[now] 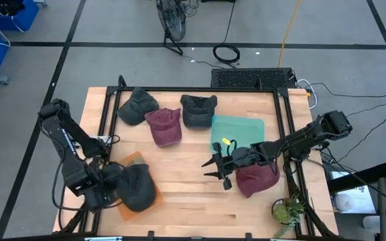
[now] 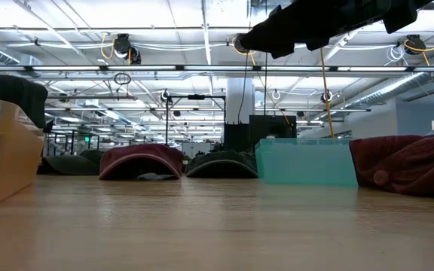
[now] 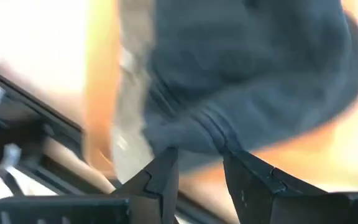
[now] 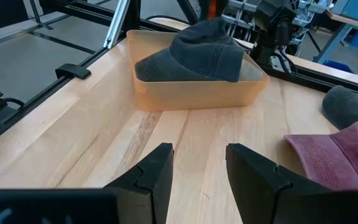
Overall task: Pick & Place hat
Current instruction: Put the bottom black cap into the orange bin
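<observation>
Wooden table | my left gripper released from dark hat over orange bin (half in) | my right gripper released, hovering mid-table | risk: hat's brim could snag the bin wall.

my fingers black. dark grey hat in orange bin at table's front left corner. pale wood table. maroon hat, two more dark grey hats near back edge. teal bin. second maroon hat near right edge.
</observation>
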Motion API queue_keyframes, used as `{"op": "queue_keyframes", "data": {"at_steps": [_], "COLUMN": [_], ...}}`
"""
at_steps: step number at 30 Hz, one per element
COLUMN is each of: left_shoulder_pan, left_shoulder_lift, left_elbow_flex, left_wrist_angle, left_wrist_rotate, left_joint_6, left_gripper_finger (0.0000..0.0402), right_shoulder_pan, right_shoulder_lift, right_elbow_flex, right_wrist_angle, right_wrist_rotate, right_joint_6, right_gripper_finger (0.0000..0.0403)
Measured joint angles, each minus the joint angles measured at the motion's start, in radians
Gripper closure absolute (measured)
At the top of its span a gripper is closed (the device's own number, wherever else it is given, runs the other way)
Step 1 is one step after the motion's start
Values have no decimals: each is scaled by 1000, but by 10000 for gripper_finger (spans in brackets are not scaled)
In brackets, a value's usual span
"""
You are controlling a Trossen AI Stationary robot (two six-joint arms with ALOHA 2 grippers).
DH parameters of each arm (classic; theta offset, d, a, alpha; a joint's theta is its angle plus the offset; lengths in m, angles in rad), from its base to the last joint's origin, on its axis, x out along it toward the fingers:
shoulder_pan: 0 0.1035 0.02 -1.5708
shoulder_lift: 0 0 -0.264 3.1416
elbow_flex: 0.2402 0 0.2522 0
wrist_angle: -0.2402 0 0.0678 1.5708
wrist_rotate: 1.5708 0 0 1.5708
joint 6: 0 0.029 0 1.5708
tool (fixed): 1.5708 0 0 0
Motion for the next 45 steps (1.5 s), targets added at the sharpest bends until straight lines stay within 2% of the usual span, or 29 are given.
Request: {"op": "queue_keyframes", "data": {"at_steps": [3, 15, 20, 28, 37, 41, 45], "left_shoulder_pan": [14, 49, 48, 48, 80, 94, 109], "left_shoulder_lift": [0, 0, 0, 0, -56, -103, -130], "left_elbow_flex": [-19, -210, -246, -250, -201, -147, -91], "left_wrist_angle": [15, 250, 293, 295, 279, 214, 102], "left_wrist_rotate": [-63, 6, 5, -10, 135, 95, -29], "left_joint_6": [10, 42, 28, 27, 61, 61, 61], "left_gripper_finger": [270, 270, 270, 270, 270, 270, 270], "right_shoulder_pan": [0, 0, 0, 0, 0, -1, -1], "right_shoulder_lift": [0, 0, 0, 0, 0, 0, 0], "right_elbow_flex": [0, 0, 0, 0, 0, 0, 0], "right_wrist_angle": [-1, -40, -39, -42, -43, -43, -43], "right_wrist_rotate": [0, 0, 0, 0, 1, 1, 1], "right_joint_6": [0, 6, 6, 4, -4, -4, -4], "right_gripper_finger": [269, 269, 269, 269, 269, 269, 269]}}
